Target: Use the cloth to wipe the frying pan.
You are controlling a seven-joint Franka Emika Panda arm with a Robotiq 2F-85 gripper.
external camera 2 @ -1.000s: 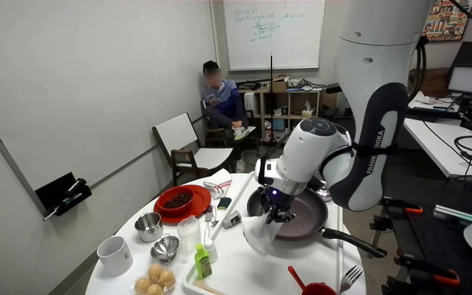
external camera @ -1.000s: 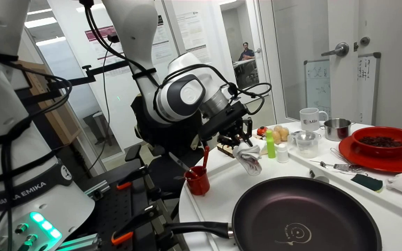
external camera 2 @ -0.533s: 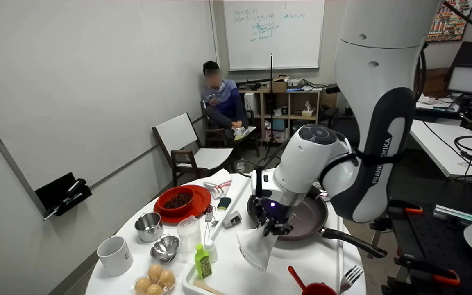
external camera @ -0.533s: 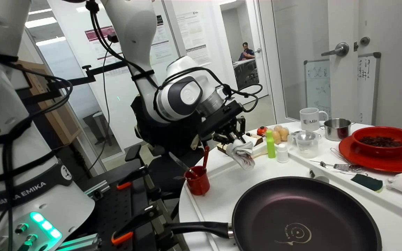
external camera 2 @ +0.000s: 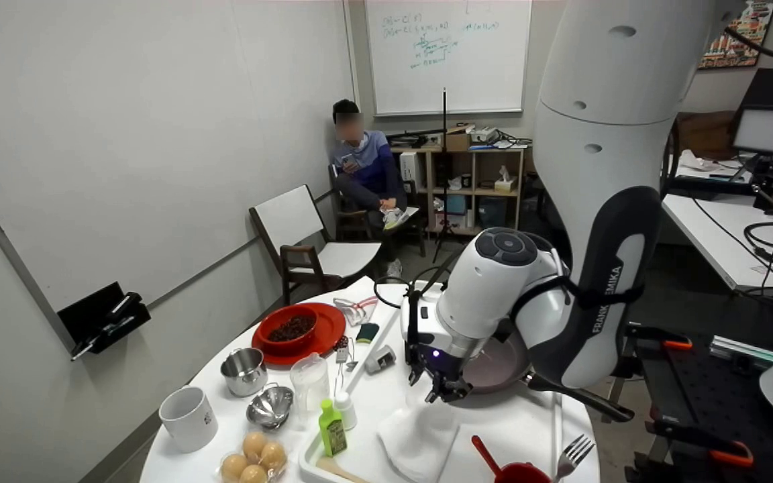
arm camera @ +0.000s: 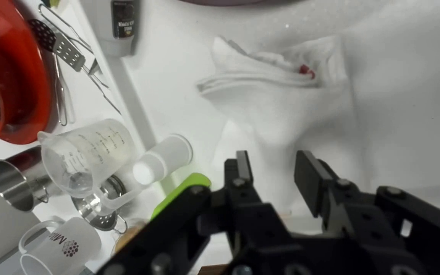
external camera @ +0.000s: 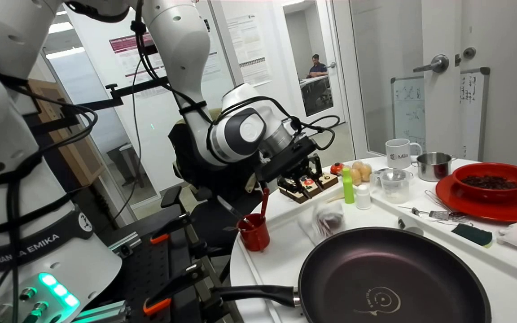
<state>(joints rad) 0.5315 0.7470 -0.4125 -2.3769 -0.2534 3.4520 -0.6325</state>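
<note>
My parted pincer [arm camera: 271,165] holds nothing; the cloth [arm camera: 277,103] lies mid-frame in the wrist view, clear of the frying pan [arm camera: 224,2] at the top. Whether wiping is done I can't tell; if not, the cloth needs gripping.

The arm [external camera: 181,49] slopes downward, its wrist [external camera: 244,130] angled, its gripper [arm camera: 271,172] tilted, the 2 fingers [arm camera: 307,185] standing somewhat apart.

In an exterior view, the bottom edge cut off the frying pan [external camera: 393,269], and the cloth [external camera: 329,217] was blurred. The arm [external camera 2: 484,298] hid part of the pan in an exterior view; the red cup [external camera 2: 523,472] was cut off. In the wrist view, the claw [arm camera: 272,168] covered part of the green bottle [arm camera: 178,193].
</note>
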